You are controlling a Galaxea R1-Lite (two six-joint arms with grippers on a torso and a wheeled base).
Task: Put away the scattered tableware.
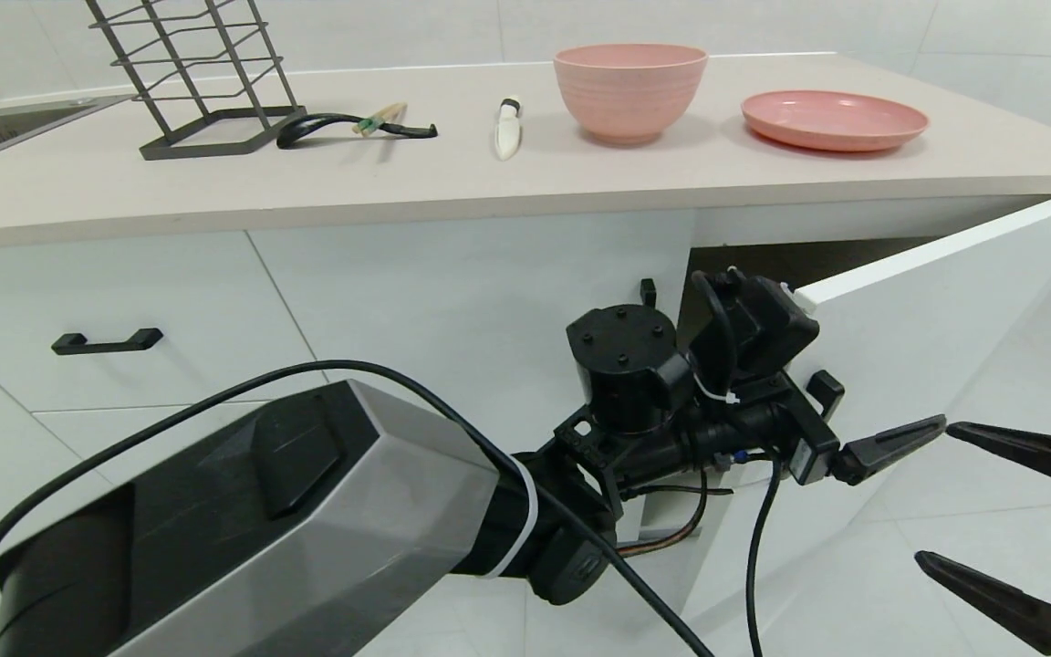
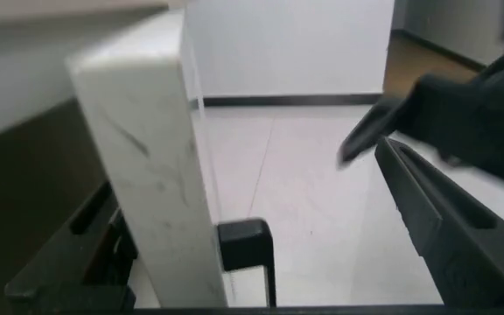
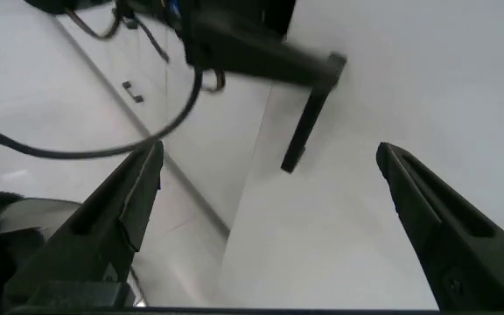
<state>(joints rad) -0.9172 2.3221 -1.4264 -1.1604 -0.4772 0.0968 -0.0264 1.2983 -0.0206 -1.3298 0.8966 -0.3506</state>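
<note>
Beige countertop (image 1: 398, 182) holds a ribbed pink bowl (image 1: 629, 91); left tool (image 2: 243, 171) and right tool (image 3: 269, 150) gape apart.

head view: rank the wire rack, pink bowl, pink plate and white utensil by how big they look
1. wire rack, largest, though its top is cut off.
2-3. pink bowl and pink plate: too close to rank, plate wider, bowl taller.
4. white utensil, clearly smallest.

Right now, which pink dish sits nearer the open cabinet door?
The flat pink plate, at the right end of the counter; the deep pink bowl stands farther left.
</note>
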